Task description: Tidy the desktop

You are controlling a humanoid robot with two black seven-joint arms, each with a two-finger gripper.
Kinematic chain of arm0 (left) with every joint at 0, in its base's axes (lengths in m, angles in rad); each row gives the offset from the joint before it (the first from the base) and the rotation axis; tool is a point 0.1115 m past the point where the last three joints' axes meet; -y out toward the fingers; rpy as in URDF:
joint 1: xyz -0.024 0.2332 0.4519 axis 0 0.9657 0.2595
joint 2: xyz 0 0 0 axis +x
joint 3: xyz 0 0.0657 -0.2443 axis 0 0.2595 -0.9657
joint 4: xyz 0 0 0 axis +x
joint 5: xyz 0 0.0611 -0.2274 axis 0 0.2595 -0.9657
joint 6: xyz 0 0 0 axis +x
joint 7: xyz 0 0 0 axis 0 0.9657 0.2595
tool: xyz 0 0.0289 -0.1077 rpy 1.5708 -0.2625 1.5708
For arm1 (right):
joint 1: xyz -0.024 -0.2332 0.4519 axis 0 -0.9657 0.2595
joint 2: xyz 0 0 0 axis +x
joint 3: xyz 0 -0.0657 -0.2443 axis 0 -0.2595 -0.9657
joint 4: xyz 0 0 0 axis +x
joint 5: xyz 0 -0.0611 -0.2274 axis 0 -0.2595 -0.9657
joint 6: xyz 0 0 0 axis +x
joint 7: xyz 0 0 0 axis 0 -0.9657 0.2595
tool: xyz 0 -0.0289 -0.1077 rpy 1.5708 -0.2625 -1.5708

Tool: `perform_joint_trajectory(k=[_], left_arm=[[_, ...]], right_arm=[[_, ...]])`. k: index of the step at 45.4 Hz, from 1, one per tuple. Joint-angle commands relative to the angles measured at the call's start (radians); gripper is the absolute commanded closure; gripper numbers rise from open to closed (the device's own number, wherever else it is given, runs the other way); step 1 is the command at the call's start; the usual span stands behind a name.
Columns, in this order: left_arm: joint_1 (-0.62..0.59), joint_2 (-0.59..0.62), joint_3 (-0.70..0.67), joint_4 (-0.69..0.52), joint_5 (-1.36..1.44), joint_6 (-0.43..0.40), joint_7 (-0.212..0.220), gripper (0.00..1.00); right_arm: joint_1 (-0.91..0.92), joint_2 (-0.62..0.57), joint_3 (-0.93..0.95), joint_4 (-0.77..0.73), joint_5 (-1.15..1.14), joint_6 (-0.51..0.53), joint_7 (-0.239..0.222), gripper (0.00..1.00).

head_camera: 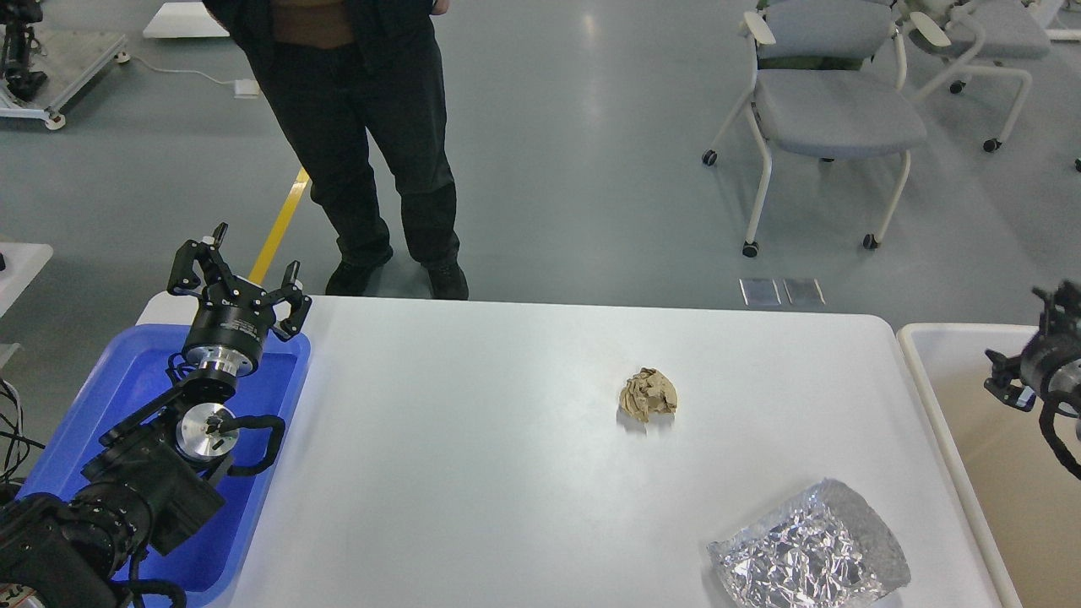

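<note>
Progress: not cleared | surface ahead of you bears paper wad mid-right, foil near-right | left hand spread, empty, over tray | right hand over bin, state unclear.

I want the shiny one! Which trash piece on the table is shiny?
The crumpled foil, silvery, at the desktop's near right corner; the brown paper wad is dull.
</note>
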Motion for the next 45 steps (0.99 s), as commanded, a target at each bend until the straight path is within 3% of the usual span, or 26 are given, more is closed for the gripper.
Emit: perform_joint_trajectory(k=[1, 22, 45], left_arm=[[0.0, 0.0, 0.0, 0.0, 0.0, 0.0, 0.0, 0.0], [0.0, -0.001, 0.0, 0.0, 0.0, 0.0, 0.0, 0.0], [0.0, -0.001, 0.0, 0.0, 0.0, 0.0, 0.0, 0.0]], right_arm=[[0.015, -0.029, 0.18, 0.18, 0.0, 0.004, -0.001, 0.0], [0.015, 0.093, 0.309, 0.353, 0.0, -0.001, 0.002, 0.0], [0.001, 0.235, 0.387, 0.34, 0.0, -0.002, 0.006, 0.0]])
